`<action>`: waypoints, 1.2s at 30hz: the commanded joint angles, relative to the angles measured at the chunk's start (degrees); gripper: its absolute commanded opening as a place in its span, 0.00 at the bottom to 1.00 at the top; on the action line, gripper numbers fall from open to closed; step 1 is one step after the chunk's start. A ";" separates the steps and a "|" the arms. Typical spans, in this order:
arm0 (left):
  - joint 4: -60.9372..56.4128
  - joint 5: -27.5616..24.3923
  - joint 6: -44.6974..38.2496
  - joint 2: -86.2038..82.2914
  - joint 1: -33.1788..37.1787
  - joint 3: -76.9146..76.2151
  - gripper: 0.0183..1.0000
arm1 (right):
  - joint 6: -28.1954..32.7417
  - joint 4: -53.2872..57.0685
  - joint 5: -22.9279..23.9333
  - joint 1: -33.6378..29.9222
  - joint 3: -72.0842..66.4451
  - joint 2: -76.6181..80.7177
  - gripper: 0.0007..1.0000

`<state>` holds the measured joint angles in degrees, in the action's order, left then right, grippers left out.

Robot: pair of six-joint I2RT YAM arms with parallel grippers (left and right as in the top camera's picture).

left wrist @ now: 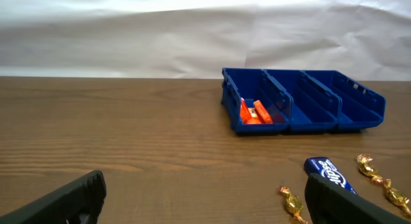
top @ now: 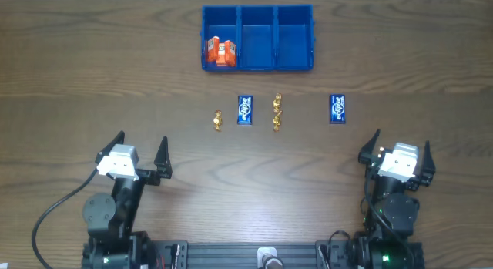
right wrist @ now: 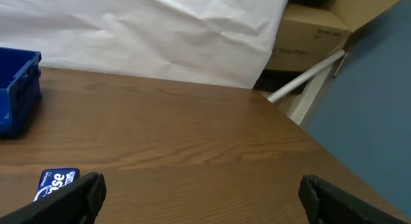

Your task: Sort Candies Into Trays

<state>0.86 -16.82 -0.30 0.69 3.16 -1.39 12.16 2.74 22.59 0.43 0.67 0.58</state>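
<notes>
On the wooden table (top: 77,68), the blue three-bin tray (top: 258,66) holds orange candies (top: 220,52) in its left compartment. The left gripper (top: 142,141) and right gripper (top: 401,141) hover spread wide and empty. Two blue bars (top: 245,109) and three gold candies (top: 277,112) lie between them and the tray.

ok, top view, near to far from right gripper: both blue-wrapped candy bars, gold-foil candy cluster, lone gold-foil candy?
From right gripper:
1. Right blue-wrapped candy bar, right.
2. Gold-foil candy cluster, centre.
3. Left blue-wrapped candy bar, beside cluster.
4. Lone gold-foil candy, far left.
</notes>
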 commanded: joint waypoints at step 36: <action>1.90 -1.16 -1.03 -0.44 -0.20 1.11 1.00 | -10.95 55.74 -29.44 0.26 81.90 93.18 1.00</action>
<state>1.06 -16.84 -0.32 0.58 3.16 -1.48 4.93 57.76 -8.56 0.43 81.76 89.65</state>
